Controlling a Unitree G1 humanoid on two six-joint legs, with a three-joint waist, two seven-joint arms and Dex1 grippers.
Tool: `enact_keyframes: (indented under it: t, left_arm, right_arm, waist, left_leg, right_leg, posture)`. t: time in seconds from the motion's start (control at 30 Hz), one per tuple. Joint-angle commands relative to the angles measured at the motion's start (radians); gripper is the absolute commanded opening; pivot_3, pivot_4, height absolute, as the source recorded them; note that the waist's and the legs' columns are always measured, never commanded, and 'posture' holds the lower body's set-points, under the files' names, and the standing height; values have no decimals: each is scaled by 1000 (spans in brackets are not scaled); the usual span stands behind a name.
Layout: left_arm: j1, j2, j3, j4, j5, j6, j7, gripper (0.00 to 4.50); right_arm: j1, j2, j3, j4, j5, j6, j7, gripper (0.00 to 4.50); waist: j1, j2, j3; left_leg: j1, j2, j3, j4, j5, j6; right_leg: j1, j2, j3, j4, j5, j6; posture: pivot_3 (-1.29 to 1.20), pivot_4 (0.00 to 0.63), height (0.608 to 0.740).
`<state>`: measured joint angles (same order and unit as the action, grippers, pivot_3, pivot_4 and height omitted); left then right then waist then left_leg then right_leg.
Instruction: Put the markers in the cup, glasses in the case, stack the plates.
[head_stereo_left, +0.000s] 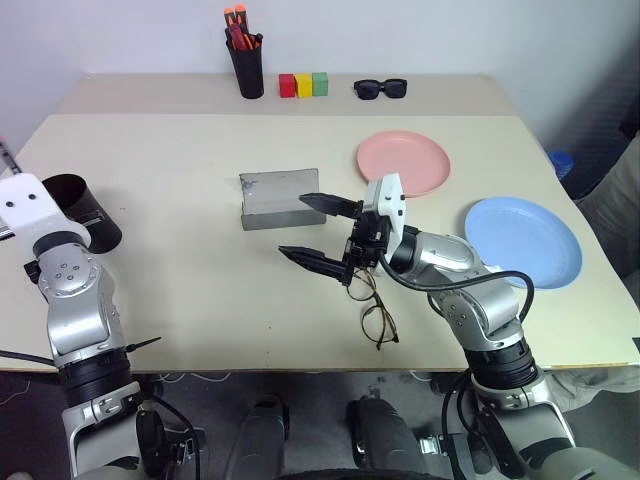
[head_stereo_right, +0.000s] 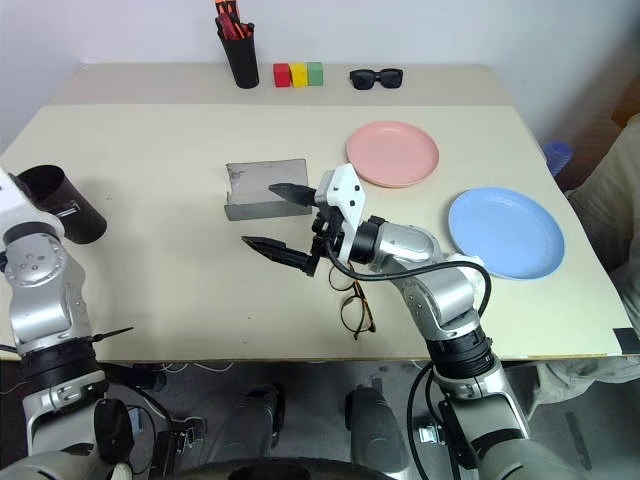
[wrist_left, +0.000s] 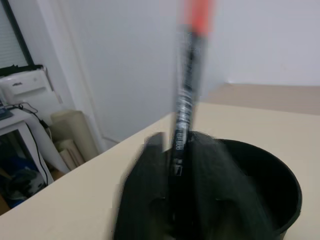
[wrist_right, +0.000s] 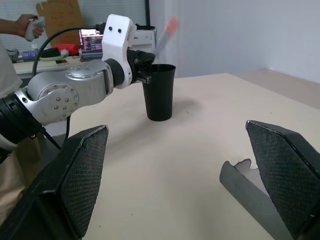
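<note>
The black cup (head_stereo_left: 84, 208) stands at the table's left edge, with my left gripper (wrist_left: 180, 200) at its rim. A black marker with a red cap (wrist_left: 186, 95) stands upright over the cup's mouth, blurred. My right gripper (head_stereo_left: 292, 224) is wide open, empty, in front of the grey case (head_stereo_left: 280, 198), whose lid stands up. The wire-frame glasses (head_stereo_left: 372, 312) lie on the table just below that hand. Right of the case lies the pink plate (head_stereo_left: 403, 162). The blue plate (head_stereo_left: 523, 240) lies apart from it, nearer the right edge.
At the table's back stand a tall black pen pot (head_stereo_left: 246, 65) with red and orange pens, three coloured blocks (head_stereo_left: 303, 84) and black sunglasses (head_stereo_left: 380, 88). A person's hand with a controller (wrist_right: 31, 26) shows beyond the table's left side.
</note>
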<state>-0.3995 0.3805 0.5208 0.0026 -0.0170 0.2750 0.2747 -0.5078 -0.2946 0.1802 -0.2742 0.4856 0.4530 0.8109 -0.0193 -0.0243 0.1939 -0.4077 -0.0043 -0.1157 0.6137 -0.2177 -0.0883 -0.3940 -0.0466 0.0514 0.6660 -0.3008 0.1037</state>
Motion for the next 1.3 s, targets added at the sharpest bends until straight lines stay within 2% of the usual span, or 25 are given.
enact_keyframes:
  t: [0.03, 0.1, 0.43, 0.53, 0.63, 0.73, 0.83, 0.93, 1.07, 1.3]
  left_arm:
    - [-6, 7, -12, -19, 18, -9, 15, 2676]
    - [-6, 5, -11, -22, 14, -9, 17, 3653]
    - [-20, 8, -13, -47, 0, -28, 23, 3653]
    - [-48, 15, -35, -71, -29, -47, -23, 3653]
    - [-95, 23, -111, -125, -110, -17, -170, 3653]
    - [-107, 93, -277, -184, -167, 177, -396, 4437]
    - [-110, 168, -397, -202, -178, 355, -520, 4437]
    - [-180, 255, -579, -139, -163, 470, -707, 4437]
    - [-248, 286, -685, -76, -164, 431, -884, 4437]
    - [-389, 264, -844, 131, -75, 415, -1041, 4437]
  right_arm:
    - [-3, -1, -13, -48, 18, -2, -1, 4500]
    - [-2, -1, -12, -48, 19, -2, -1, 4500]
    - [-3, 1, -9, -46, 18, -4, -1, 4500]
    - [-5, 1, -9, -44, 17, -4, -2, 4500]
    - [-6, -4, -12, -41, 15, -4, 1, 4500]
    - [-9, -20, -19, -32, 8, -8, 7, 4500]
    - [-17, -36, -20, -20, -2, -10, 13, 4500]
    - [-23, -144, 6, 4, -72, -18, 67, 4500]
    - [-5, -260, 3, -2, -94, -10, 134, 4500]
    - [83, -422, -60, -66, -75, 11, 220, 4500]
  waist:
    - [0, 0, 0]
    - [0, 0, 0]
    - [0, 0, 0]
    - [1, 0, 0]
    - [7, 0, 0]
    - [5, 0, 0]
    - [-7, 2, 1]
    - [-23, 3, 1]
    - [-26, 3, 1]
    - [-22, 3, 2]
  left_leg:
    - [0, 0, 0, 0, 0, 0]
    - [0, 0, 0, 0, 0, 0]
    - [0, 0, 0, 0, 0, 0]
    - [0, 0, 0, 0, 0, 0]
    - [0, 0, 0, 0, 0, 0]
    - [-1, 0, 0, 0, 0, 0]
    - [0, 0, 0, 0, 0, 0]
    - [0, 0, 0, 0, 0, 0]
    - [0, 0, 0, 0, 0, 0]
    - [-1, 0, 0, 0, 0, 1]
  right_leg:
    - [0, 0, 0, 0, 0, 0]
    - [0, 0, 0, 0, 0, 0]
    - [0, 0, 0, 0, 0, 0]
    - [0, 0, 0, 0, 0, 0]
    - [0, 0, 0, 0, 0, 0]
    - [1, 0, 0, -1, 0, 0]
    - [1, 0, 0, 0, 0, 0]
    - [0, 1, 0, 1, 0, 0]
    - [0, 1, 0, 1, 0, 0]
    - [0, 0, 0, -1, 0, 0]
  posture:
    - [0, 150, 740]
    - [0, 150, 740]
    - [0, 150, 740]
    - [0, 150, 740]
    - [0, 150, 740]
    - [0, 150, 740]
    - [0, 150, 740]
    - [0, 150, 740]
    - [0, 150, 740]
    - [0, 150, 740]
